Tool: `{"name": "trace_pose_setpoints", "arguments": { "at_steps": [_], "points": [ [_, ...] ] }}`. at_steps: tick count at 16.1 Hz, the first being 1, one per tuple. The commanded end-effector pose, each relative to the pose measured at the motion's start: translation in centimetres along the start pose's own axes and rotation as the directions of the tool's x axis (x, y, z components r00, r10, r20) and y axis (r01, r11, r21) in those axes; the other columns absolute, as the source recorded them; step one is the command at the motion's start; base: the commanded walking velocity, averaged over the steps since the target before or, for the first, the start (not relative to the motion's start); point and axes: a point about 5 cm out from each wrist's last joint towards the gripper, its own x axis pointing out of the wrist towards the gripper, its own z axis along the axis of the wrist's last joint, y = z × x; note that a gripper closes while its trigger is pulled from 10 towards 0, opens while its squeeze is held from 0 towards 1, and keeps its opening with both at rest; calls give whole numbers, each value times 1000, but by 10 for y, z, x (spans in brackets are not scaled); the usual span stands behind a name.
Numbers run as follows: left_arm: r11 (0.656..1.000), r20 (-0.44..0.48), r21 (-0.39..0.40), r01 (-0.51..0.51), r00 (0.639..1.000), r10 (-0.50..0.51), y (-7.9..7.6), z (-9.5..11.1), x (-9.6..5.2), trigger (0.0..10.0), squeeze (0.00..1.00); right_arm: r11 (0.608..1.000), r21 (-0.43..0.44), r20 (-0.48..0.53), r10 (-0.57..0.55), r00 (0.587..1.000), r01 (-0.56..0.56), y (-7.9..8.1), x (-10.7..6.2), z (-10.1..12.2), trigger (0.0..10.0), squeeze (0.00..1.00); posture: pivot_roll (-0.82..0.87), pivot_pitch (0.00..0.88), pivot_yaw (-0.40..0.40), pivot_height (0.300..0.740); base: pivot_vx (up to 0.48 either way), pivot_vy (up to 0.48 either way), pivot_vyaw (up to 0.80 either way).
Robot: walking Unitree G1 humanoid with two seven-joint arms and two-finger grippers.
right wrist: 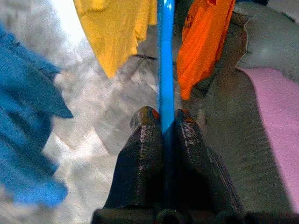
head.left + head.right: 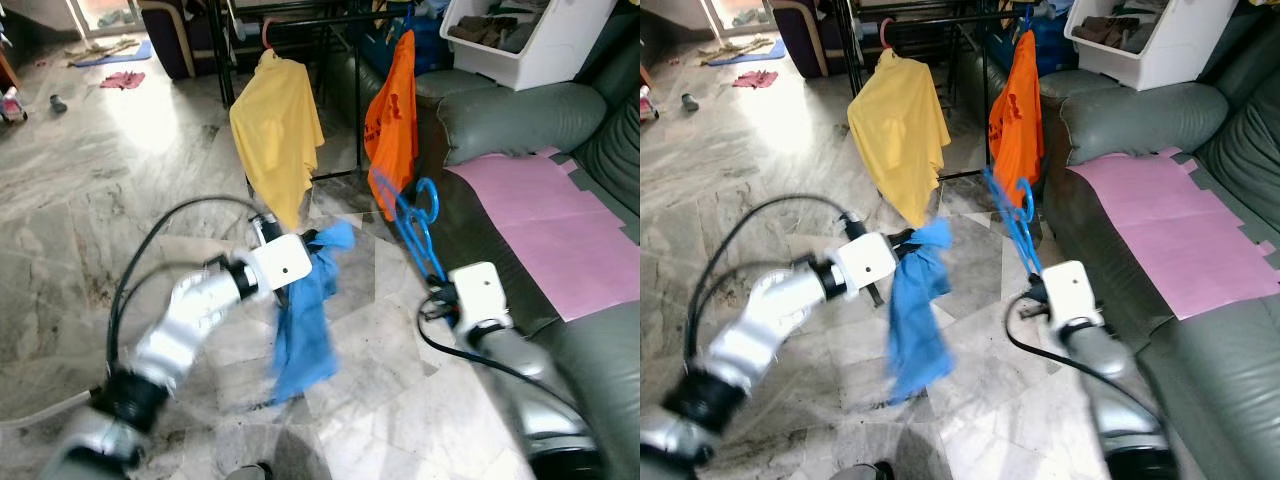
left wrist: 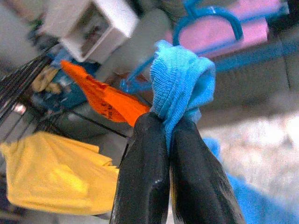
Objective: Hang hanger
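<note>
My left gripper (image 3: 169, 135) is shut on a fold of a blue cloth (image 2: 305, 320), which hangs down from the fingers (image 3: 145, 172) over the marble floor. A blue plastic hanger (image 2: 412, 222) sticks up from my right gripper (image 1: 163, 122), whose two black fingers (image 1: 140, 158) are shut on its thin bar (image 1: 165, 56). The hanger stands just right of the cloth, apart from it. Behind them a black clothes rack (image 2: 330, 25) carries a yellow shirt (image 2: 275, 130) and an orange shirt (image 2: 392, 110).
A grey-green sofa (image 2: 510, 125) with a pink sheet (image 2: 555, 225) runs along the right. A white bin (image 2: 520, 35) of clothes sits on its far end. Small items (image 2: 115, 65) lie on the floor at the far left.
</note>
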Motion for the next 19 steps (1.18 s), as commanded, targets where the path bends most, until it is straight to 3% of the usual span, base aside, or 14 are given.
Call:
{"name": "trace_pose_setpoints", "arguments": {
  "at_steps": [1,2,3,4,6,8,10,12,14,17,19],
  "points": [
    [994,-45,79,76,996,-72,-2,-6,1,10000,0,994,-97,9,59,998,-58,-9,-4,7,10000,0,-5,72,12,740,0,0,0],
    [993,-45,89,72,997,-68,-1,-7,1,10000,0,991,-116,8,72,997,-71,-11,-5,7,10000,0,-5,70,13,740,0,0,0],
    [963,-107,242,115,990,-92,6,-16,5,10000,0,963,-203,-34,175,984,-178,-22,-14,7,10000,0,-14,68,16,740,0,0,0],
    [962,-139,246,117,987,-84,13,-22,7,10000,0,936,-247,-58,243,968,-250,-25,-19,9,10000,0,-16,68,16,740,0,0,0],
    [935,-173,331,127,982,-72,19,-25,11,10000,0,898,-269,-80,341,937,-349,-32,-29,14,10000,0,-16,67,12,740,0,0,0],
    [928,-179,362,86,984,-21,28,-26,17,10000,0,842,-226,-122,475,871,-491,-43,-46,23,10000,0,-30,66,8,740,0,0,0],
    [932,-179,358,60,984,5,33,-26,21,10000,0,801,-261,-186,507,842,-539,-57,-54,27,10000,0,-45,65,5,740,0,0,0],
    [922,-144,388,-8,987,69,42,-23,23,10000,0,791,-230,-196,534,823,-568,-64,-61,31,10000,0,-48,64,6,740,0,0,0],
    [917,-119,396,-51,987,107,49,-20,23,10000,0,762,-151,-181,605,776,-629,-60,-69,36,10000,0,-37,63,11,740,0,0,0],
    [909,-130,411,-65,983,129,55,-24,20,10000,0,758,-135,-185,613,768,-638,-61,-69,38,10000,0,-34,59,10,740,0,0,0],
    [910,-83,402,-103,985,149,58,-19,20,10000,0,752,-116,-184,626,758,-649,-61,-71,40,10000,0,-33,57,9,740,0,0,0]
  ]
}}
